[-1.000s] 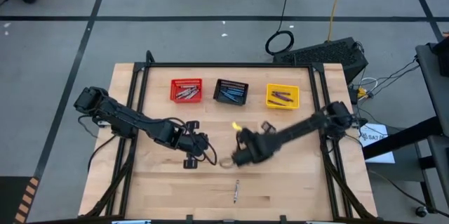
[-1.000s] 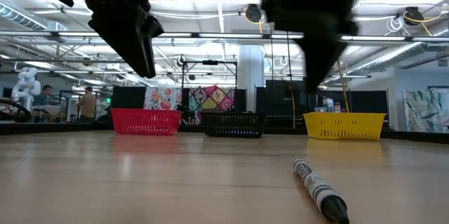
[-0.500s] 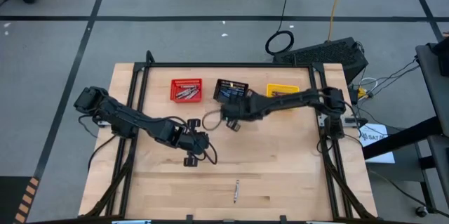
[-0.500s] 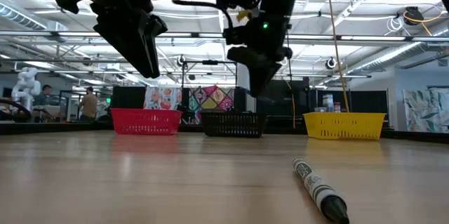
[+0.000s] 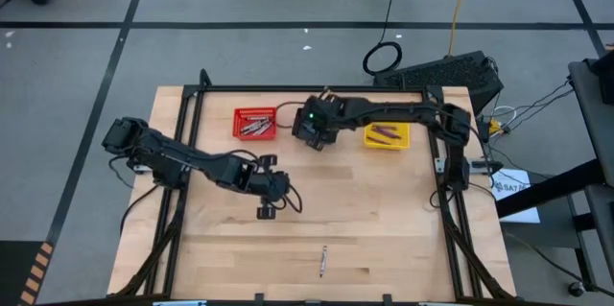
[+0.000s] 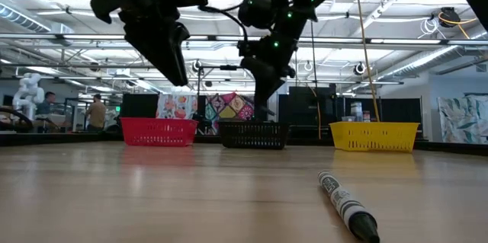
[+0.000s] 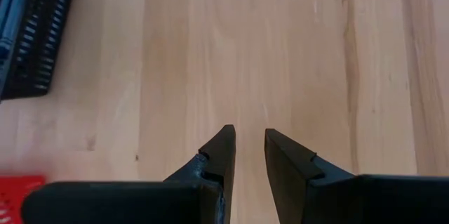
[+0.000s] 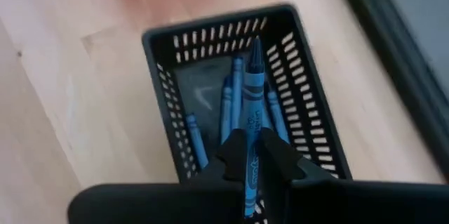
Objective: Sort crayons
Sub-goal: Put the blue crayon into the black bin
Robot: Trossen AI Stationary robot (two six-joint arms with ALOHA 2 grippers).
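My right gripper [image 8: 251,147] is shut on a blue crayon [image 8: 250,104] right above the black basket [image 8: 309,112], which holds several blue crayons. It also shows in the high view [image 5: 315,131] and the low view [image 6: 263,75]. My left gripper [image 7: 250,140] is narrowly open and empty above bare table near the middle [image 5: 266,200]. One grey crayon [image 5: 323,261] lies flat on the table near the front edge and also shows in the low view [image 6: 347,206]. My right gripper pinches the blue crayon between its two fingers [image 8: 235,155], on the wrapped shaft toward its back end [image 8: 250,136]. The crayon lies along the fingers, its tip pointing ahead and down toward the basket. It is lifted clear, above the crayons in the basket.
A red basket [image 5: 254,122] with crayons stands left of the black one, and a yellow basket [image 5: 386,134] with purple crayons stands right of it, all in a row at the far edge. Bare wood lies between the baskets and the lone crayon.
My right gripper has gone from the table's middle toward the far edge and a little left, ending over the black basket, still shut. My left gripper has shifted slightly toward the far edge.
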